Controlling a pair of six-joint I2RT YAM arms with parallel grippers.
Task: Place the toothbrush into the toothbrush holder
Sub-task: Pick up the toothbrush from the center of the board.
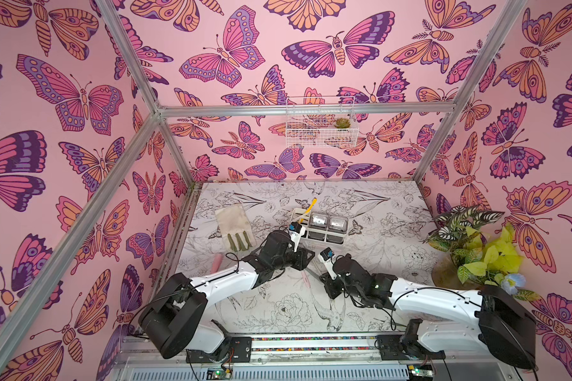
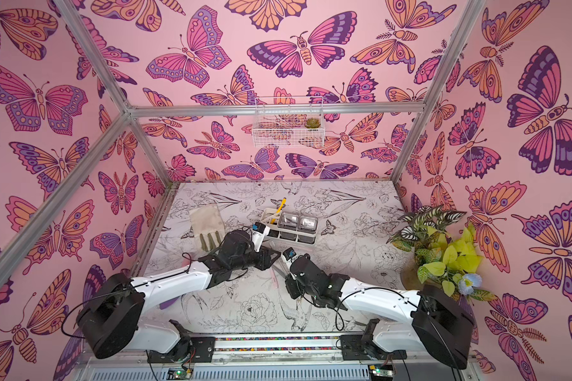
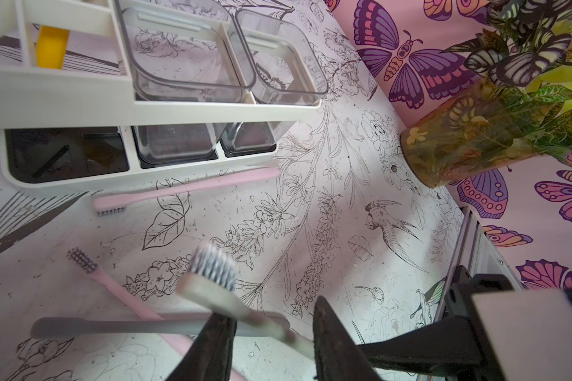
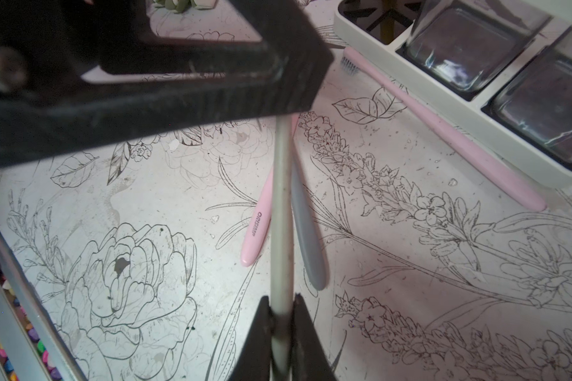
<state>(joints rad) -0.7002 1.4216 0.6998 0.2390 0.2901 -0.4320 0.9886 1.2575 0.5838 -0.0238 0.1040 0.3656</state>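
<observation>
A cream toothbrush (image 4: 282, 214) hangs above the table, with my right gripper (image 4: 281, 298) shut on its handle. Its bristled head (image 3: 213, 269) sticks out past my left gripper (image 3: 271, 310). That gripper's jaws stand apart on either side of the toothbrush's neck, so it is open. The toothbrush holder (image 1: 299, 217), a white caddy with two clear cups, stands just beyond both grippers. Its white wall (image 3: 80, 109) is close in the left wrist view. A yellow toothbrush (image 1: 311, 205) stands in the holder's slot section.
A pink toothbrush (image 3: 185, 189) lies along the holder's near side. Another pink toothbrush (image 4: 255, 231) and a grey one (image 4: 307, 237) lie crossed on the table under the held one. A glove (image 1: 233, 227) lies at the left, a potted plant (image 1: 469, 250) at the right, and a wire basket (image 1: 321, 122) hangs on the back wall.
</observation>
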